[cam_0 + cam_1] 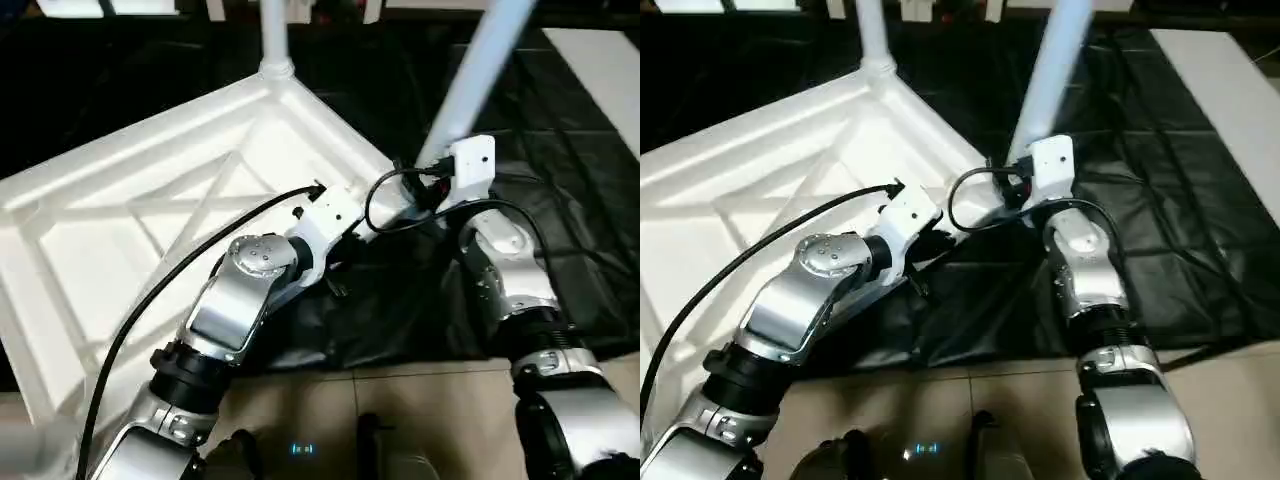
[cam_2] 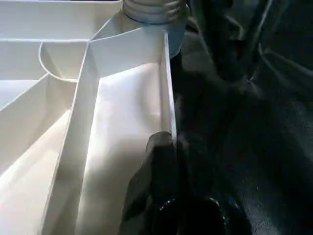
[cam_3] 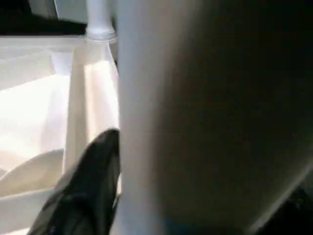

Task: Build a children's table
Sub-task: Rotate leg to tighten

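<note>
My left tool [image 2: 166, 161] is pinching the upturned children's table's rim [image 2: 167, 88]; my right tool [image 3: 105, 161], jaw state unclear, is touching a leaning leg [image 1: 480, 70].

The tabletop [image 1: 150, 250] lies underside up on the worktop [image 1: 560, 250], one leg [image 1: 274, 35] standing in the tabletop's far corner socket. A second leg [image 1: 480, 70] rises tilted at the tabletop's right corner. The left hand [image 2: 161, 196] sits at the tabletop's right edge wall; the right hand [image 3: 85, 191] is against the tilted leg, just right of that corner.
</note>
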Motion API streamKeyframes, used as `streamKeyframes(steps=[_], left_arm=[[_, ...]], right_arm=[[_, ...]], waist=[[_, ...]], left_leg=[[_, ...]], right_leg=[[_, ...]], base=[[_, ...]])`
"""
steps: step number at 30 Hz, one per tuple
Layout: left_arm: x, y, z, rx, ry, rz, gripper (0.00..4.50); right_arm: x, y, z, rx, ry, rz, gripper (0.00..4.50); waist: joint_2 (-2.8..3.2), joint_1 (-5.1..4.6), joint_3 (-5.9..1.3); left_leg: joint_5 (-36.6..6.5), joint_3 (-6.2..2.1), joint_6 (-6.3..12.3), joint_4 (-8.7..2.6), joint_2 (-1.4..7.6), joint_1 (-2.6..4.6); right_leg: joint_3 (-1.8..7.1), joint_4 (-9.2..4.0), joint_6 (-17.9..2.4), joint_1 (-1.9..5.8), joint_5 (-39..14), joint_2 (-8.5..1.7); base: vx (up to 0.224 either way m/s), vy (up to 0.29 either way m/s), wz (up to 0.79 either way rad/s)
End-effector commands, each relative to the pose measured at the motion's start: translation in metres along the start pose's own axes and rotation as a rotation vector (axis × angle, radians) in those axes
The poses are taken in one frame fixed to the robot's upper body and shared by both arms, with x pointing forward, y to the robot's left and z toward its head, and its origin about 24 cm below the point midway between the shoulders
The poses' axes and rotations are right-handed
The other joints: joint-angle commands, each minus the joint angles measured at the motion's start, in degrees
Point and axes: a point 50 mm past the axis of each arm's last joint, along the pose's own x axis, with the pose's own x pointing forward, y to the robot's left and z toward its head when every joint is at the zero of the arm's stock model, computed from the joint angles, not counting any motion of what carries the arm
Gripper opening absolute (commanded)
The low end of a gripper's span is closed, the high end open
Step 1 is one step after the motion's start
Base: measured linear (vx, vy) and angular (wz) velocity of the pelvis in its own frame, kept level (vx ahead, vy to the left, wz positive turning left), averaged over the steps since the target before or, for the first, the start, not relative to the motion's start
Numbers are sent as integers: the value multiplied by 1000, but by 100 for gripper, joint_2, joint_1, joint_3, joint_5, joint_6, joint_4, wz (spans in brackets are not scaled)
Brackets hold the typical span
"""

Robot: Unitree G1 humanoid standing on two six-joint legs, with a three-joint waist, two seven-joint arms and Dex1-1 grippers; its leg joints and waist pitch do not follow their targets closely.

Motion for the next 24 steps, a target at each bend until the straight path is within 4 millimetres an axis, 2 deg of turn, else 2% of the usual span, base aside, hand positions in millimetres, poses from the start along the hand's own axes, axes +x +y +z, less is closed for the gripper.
streamKeyframes(steps=[1,2,3,4,5,6,7,8,9,10,11,12,15,19,24], left_arm=[[3,-13,-13,2,32,-107,0],[0,-11,-15,16,32,-112,0],[-4,-7,-19,57,29,-130,0],[-5,-6,-20,64,29,-134,0],[-7,-4,-22,80,30,-143,0],[-11,-1,-26,108,28,-154,0],[-11,-1,-26,108,28,-154,0],[-14,3,-29,135,25,-165,0],[-17,3,-31,162,11,-184,0],[-19,4,-31,177,2,-196,0],[-22,2,-32,198,-21,-230,0],[-23,2,-32,204,-30,-246,0],[-25,0,-35,216,-33,-266,0],[-29,-1,-40,234,-24,-300,0],[-33,-6,-41,241,-56,-365,0]], right_arm=[[-10,-15,-4,0,27,-34,327],[-14,-18,4,-4,-7,-10,327],[-23,-25,15,-27,-35,43,327],[-25,-26,16,-29,-39,57,327],[-30,-27,20,-30,-46,95,327],[-40,-30,24,-31,-42,168,327],[-40,-30,24,-31,-42,168,327],[-53,-33,27,-47,-23,260,327],[-63,-36,29,-62,-3,312,327],[-68,-37,29,-69,8,338,327],[-77,-38,31,-73,25,392,327],[-81,-39,31,-70,37,421,327],[-93,-44,30,-81,67,478,327],[-102,-45,28,-88,117,537,327],[-102,-41,24,-63,122,594,327]], waist=[[4,11,-455],[-15,37,-477],[3,56,-446],[6,78,-436],[-2,82,-416],[5,94,-396],[9,101,-372],[10,102,-358],[25,149,-335],[17,185,-326],[50,174,-319],[19,175,-319],[19,168,-310],[12,168,-323],[17,170,-351]], left_leg=[[399,-13,896,-215,60,121],[787,1,1083,-173,32,99],[883,14,1233,-161,45,107],[785,11,1285,-165,50,109],[560,9,1334,-188,70,95],[315,8,1313,-208,94,106],[184,4,1306,-222,100,111],[29,1,1239,-234,122,107],[-125,-6,1167,-250,133,136],[-241,-9,1113,-259,147,150],[-287,-13,1076,-272,151,138],[-412,-9,1007,-272,142,145],[-659,-9,873,-279,148,128],[-650,-11,829,-265,135,125],[-420,-12,956,-239,128,117]], right_leg=[[37,-13,-1614,385,1528,59],[45,43,-1662,401,2148,78],[37,45,-1732,361,2351,76],[31,36,-1728,370,2254,74],[29,11,-1742,380,1887,43],[23,-29,-1731,375,1369,23],[28,-59,-1699,374,1097,22],[29,-78,-1665,371,684,-2],[31,-124,-1572,360,294,-6],[43,-138,-1490,361,75,-14],[39,-141,-1481,347,-31,-26],[43,-170,-1435,349,-229,-22],[61,-200,-1408,329,-601,-40],[72,-200,-1374,320,-700,-46],[64,-150,-1484,328,-370,-32]], base=[[0,0,0],[0,0,0],[0,0,0],[0,0,0],[0,0,0],[0,0,0],[0,0,0],[0,0,0],[0,0,0],[0,0,0],[0,0,0],[0,0,0],[0,0,0],[0,0,0],[0,0,0]])
